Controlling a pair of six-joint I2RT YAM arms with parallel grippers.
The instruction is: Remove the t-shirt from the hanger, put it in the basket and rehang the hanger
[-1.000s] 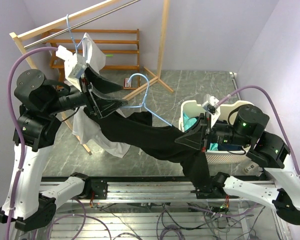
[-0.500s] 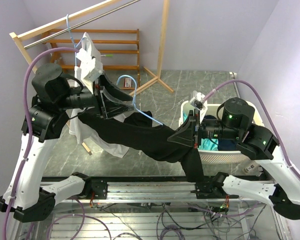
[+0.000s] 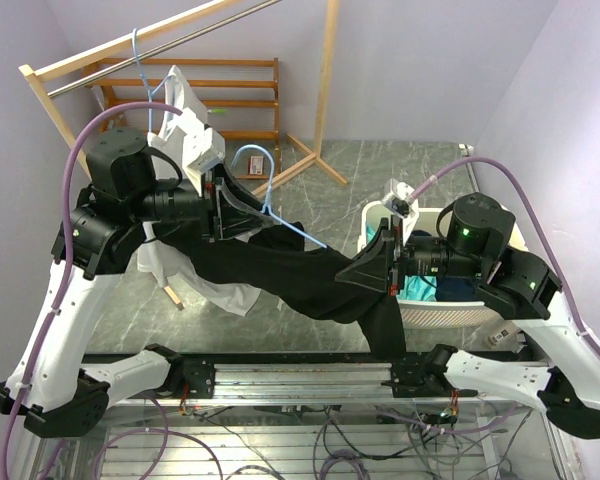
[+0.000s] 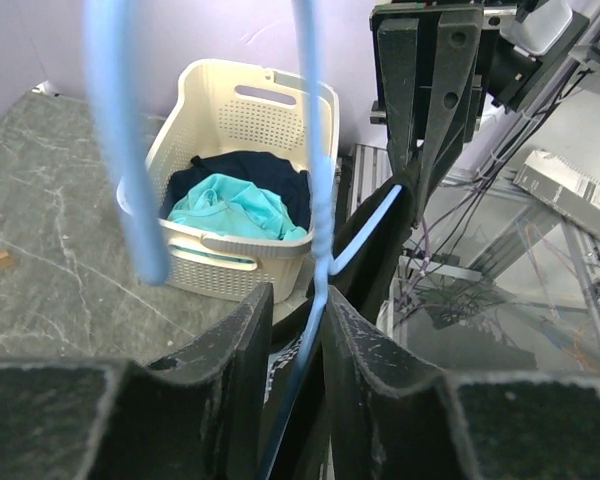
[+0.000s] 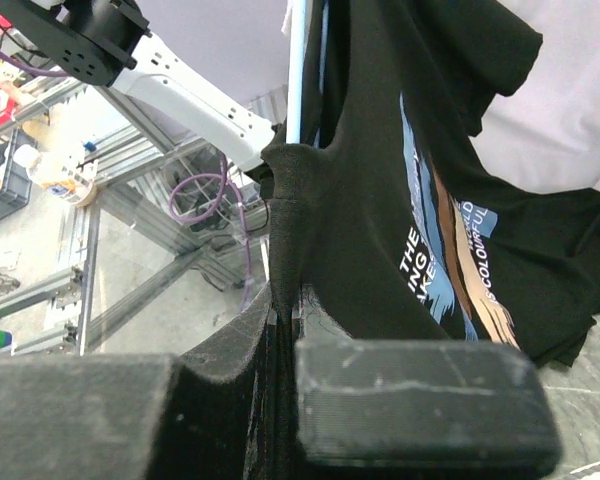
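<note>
Top view: black tee is stretched in mid-air betw. both arms, approx 9 to 3 o'clock across frame centre, with a fold hanging toward 6 below the R gripper. The tee is not yet off the hanger. Hook and one blue shoulder wire are exposed toward 11; the wire's lower end is lost in the fabric.

L gripper is set at the tee's 9 o'clock end. In the L wrist view its jaws are seen about a quarter open, w/ the hanger wire standing betw. the fingers. The wire is close against the right-hand pad, and a gap is left at the other. No firm clamp can be made out.

R gripper is fully closed on a bunched pinch of tee. In the R wrist view the cloth is drawn up from the pads toward 12, printed side toward 3.

Basket is placed at 3 o'clock behind the R arm, w/ teal cloth and sth dark inside. A white shirt is hung on the rack at 10–11 o'clock, behind the L arm.
</note>
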